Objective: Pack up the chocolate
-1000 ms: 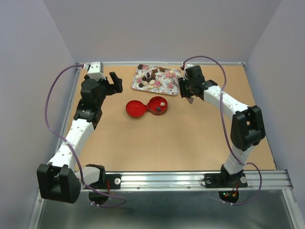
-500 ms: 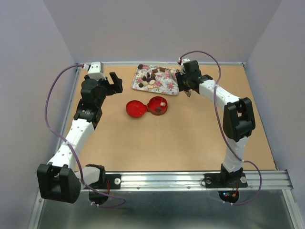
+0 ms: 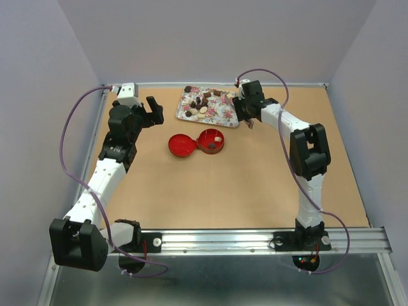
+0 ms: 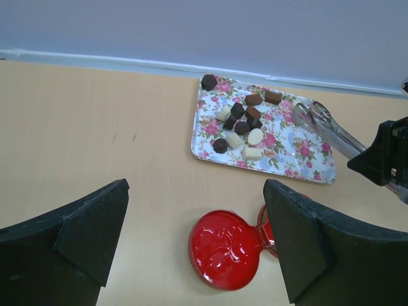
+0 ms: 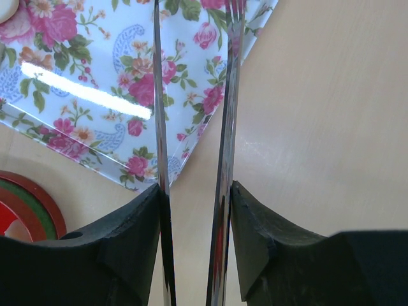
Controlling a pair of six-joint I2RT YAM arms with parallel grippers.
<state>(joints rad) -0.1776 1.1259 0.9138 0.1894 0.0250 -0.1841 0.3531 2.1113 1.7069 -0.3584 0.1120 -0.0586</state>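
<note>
The chocolate point(image 3: 199, 105) is several small dark, brown and cream pieces on the left half of the pink-flowered tray point(image 3: 226, 116); it also shows in the left wrist view point(image 4: 241, 124). The round red tin point(image 3: 211, 141) lies open in front of the tray with a white and a dark piece inside and its lid point(image 3: 180, 145) beside it. My right gripper point(image 3: 247, 112) is shut on the metal tongs point(image 5: 158, 127), whose blades stand apart and point over the tray's right corner point(image 5: 95, 95). My left gripper point(image 3: 153, 109) is open and empty, left of the tray, high above the table.
The tongs' tips point(image 4: 322, 121) reach over the tray's right end. The tin's edge point(image 5: 29, 207) shows at the lower left of the right wrist view. Walls close off the back and both sides. A metal rail point(image 3: 255, 239) runs along the near edge.
My right gripper has moved back and left with the tongs to the tray's right end, and its elbow has come in behind it. The left arm has not moved.
</note>
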